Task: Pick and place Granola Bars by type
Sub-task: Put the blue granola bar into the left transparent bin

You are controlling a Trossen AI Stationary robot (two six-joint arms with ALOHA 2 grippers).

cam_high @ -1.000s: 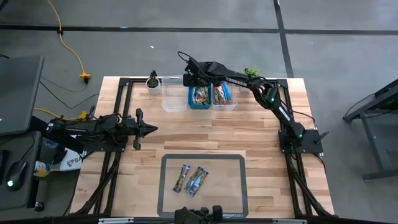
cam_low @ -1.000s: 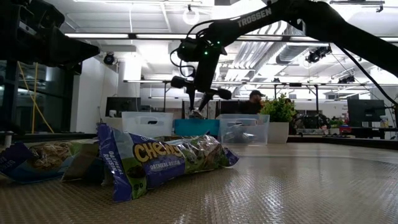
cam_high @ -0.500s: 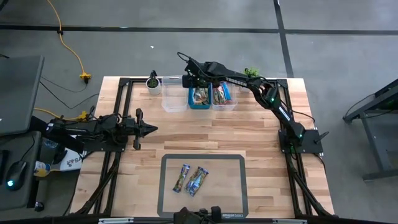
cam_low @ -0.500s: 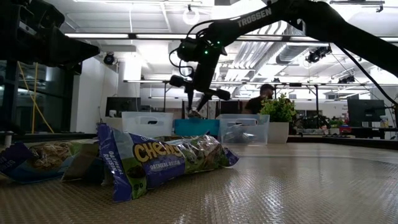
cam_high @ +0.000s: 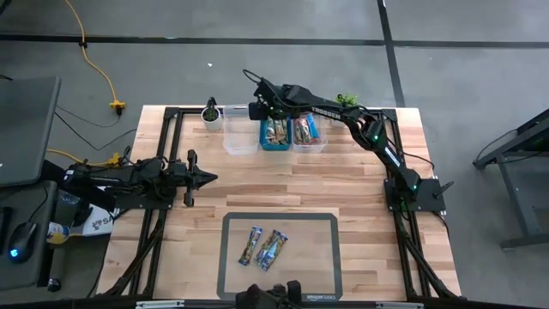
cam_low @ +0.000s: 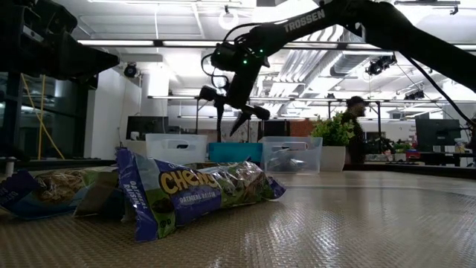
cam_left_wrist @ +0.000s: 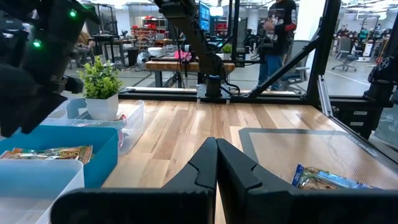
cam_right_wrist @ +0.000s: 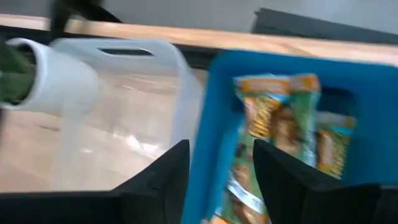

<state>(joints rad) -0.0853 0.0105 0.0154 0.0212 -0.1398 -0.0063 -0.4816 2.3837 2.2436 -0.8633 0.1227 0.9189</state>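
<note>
Two granola bars lie flat on the grey mat [cam_high: 319, 225]: a greenish one [cam_high: 250, 245] and a blue one [cam_high: 272, 249]. In the low view they fill the foreground [cam_low: 201, 190]. More bars lie in the blue bin [cam_high: 275, 134], seen close in the right wrist view [cam_right_wrist: 280, 130]. My right gripper [cam_high: 257, 110] [cam_low: 230, 123] hangs open above the far bins, over the border between the blue bin and the clear bin [cam_right_wrist: 124, 106], and it holds nothing. My left gripper [cam_high: 206, 178] [cam_left_wrist: 216, 165] is shut and waits above the table's left side.
Three bins stand in a row at the far edge: an empty-looking clear one [cam_high: 239, 130], the blue one, and a clear one with bars [cam_high: 309, 133]. A small white plant pot [cam_high: 211, 115] stands left of them and another plant [cam_high: 346, 100] to their right. A person walks behind the table [cam_low: 355, 126].
My right gripper has risen a little and swung toward the table's left, from over the blue bin toward the clear bin beside it. The bars on the mat have not moved. The person behind the table has walked to the right.
</note>
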